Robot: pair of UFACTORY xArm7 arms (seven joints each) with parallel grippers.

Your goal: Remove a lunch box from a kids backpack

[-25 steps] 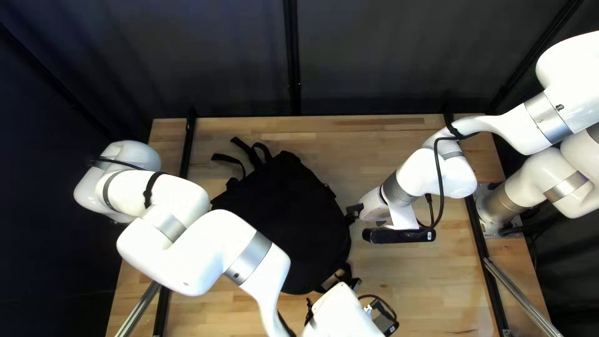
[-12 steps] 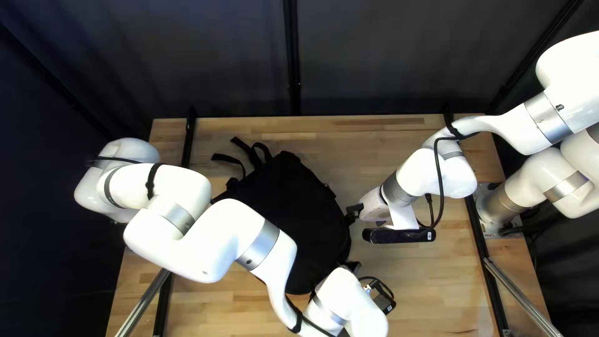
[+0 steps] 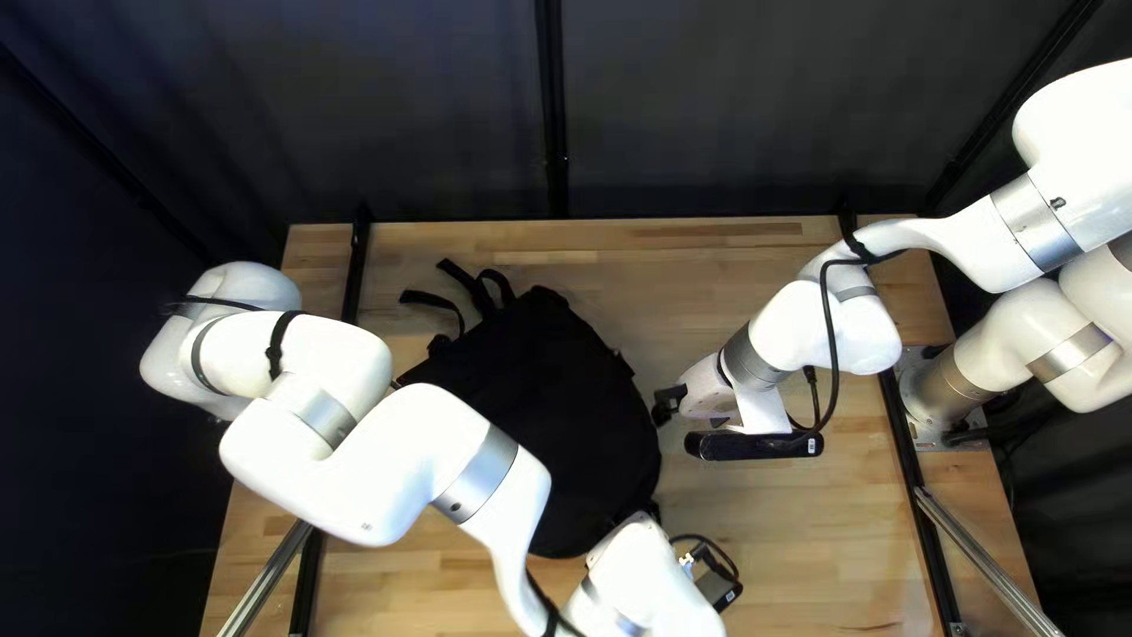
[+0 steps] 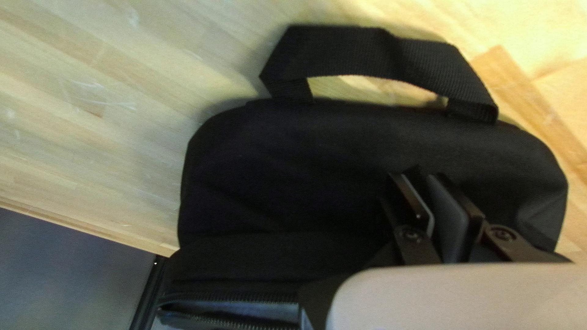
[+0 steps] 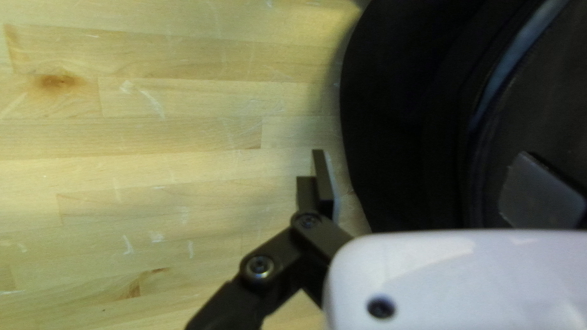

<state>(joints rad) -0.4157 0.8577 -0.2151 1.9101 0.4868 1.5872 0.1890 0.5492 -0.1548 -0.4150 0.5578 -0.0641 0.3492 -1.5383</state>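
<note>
We are holding our left claw [image 4: 417, 177] over the black cloth of the backpack [image 3: 554, 401], its fingers standing slightly open with a narrow gap between them; whether they are touching the cloth, we cannot tell. Ahead of it, the carry handle [image 4: 367, 52] is arching out over the counter [image 3: 778, 531], and beside it an open zipper [image 4: 238, 296] is baring greyish lining. Our right claw [image 3: 666, 404] is waiting at the backpack's other side. In its wrist view that right claw [image 5: 422, 153] is spreading wide, one finger hanging outside the bag's curved wall, the other over the bag. The backpack is lying mid-counter, its straps [image 3: 439, 303] trailing toward the far edge. We are not managing to make out the lunch box.
</note>
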